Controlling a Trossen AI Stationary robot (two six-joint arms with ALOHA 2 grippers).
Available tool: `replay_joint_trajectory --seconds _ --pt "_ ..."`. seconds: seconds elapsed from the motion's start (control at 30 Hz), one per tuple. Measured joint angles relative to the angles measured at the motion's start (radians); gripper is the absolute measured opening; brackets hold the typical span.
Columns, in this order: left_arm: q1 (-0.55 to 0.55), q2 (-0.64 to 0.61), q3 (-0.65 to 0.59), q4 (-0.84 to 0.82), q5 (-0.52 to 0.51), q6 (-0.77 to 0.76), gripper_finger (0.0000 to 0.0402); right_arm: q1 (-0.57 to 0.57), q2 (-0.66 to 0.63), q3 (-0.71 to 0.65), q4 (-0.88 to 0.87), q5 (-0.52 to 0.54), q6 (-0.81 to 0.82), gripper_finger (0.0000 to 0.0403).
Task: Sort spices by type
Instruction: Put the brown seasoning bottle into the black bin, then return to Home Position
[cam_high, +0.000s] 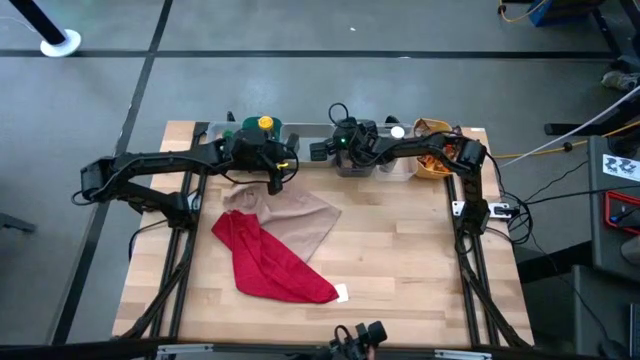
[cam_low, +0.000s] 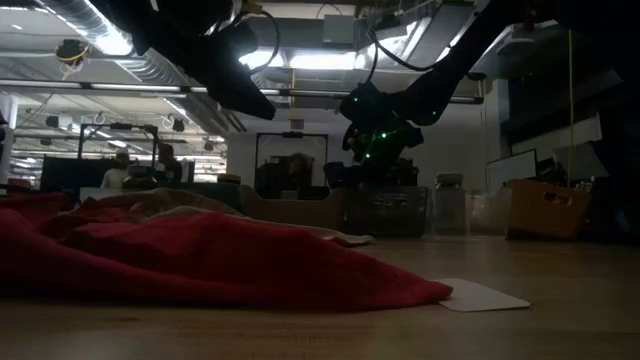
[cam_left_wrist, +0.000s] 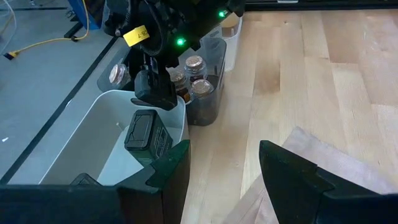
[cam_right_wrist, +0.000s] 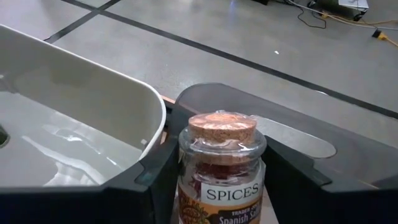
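the red cloth (cam_high: 268, 262) lies nearest on the wooden table (cam_high: 400, 260), a small white card (cam_high: 342, 293) touching its near corner, and the tan cloth (cam_high: 290, 215) lies just behind it, partly under it. beyond the tan cloth, at the table's far edge, stands a row of bins. the left gripper (cam_high: 277, 176) hangs over the tan cloth's far edge, just in front of the teal bin (cam_high: 283, 129); its fingers (cam_left_wrist: 298, 180) stand apart with nothing between them, and in the left wrist view a dark box (cam_left_wrist: 147, 132) lies inside the pale bin right ahead of them. the yellow-capped bottle (cam_high: 265, 123) stands in the teal bin, behind the left gripper. to the right of the tan cloth's far end, the right gripper (cam_high: 322, 150) hovers over the grey bin (cam_high: 355, 166), clamped on a cork-topped spice jar (cam_right_wrist: 219, 168) labelled "spices", held upright between its fingers, the cork clear above them. in the left wrist view, more small cork-topped jars (cam_left_wrist: 194, 74) stand together in that grey bin directly under the right gripper. farther right of the grey bin along the far edge stands a clear bin (cam_high: 398, 160) with a white-capped jar (cam_high: 397, 131), then the yellow bin (cam_high: 432, 165) holding orange-brown packets (cam_high: 436, 150).
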Motion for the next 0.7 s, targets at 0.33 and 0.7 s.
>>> replay_joint_trajectory --seconds 0.33,0.7 --pt "0.0 0.0 0.0 0.0 0.0 0.0 0.018 0.0 0.0 0.0 -0.01 -0.001 0.001 0.0217" --pt "0.0 0.0 0.0 0.0 0.0 0.0 0.018 0.001 0.0 0.0 -0.013 -0.001 -0.002 0.022"
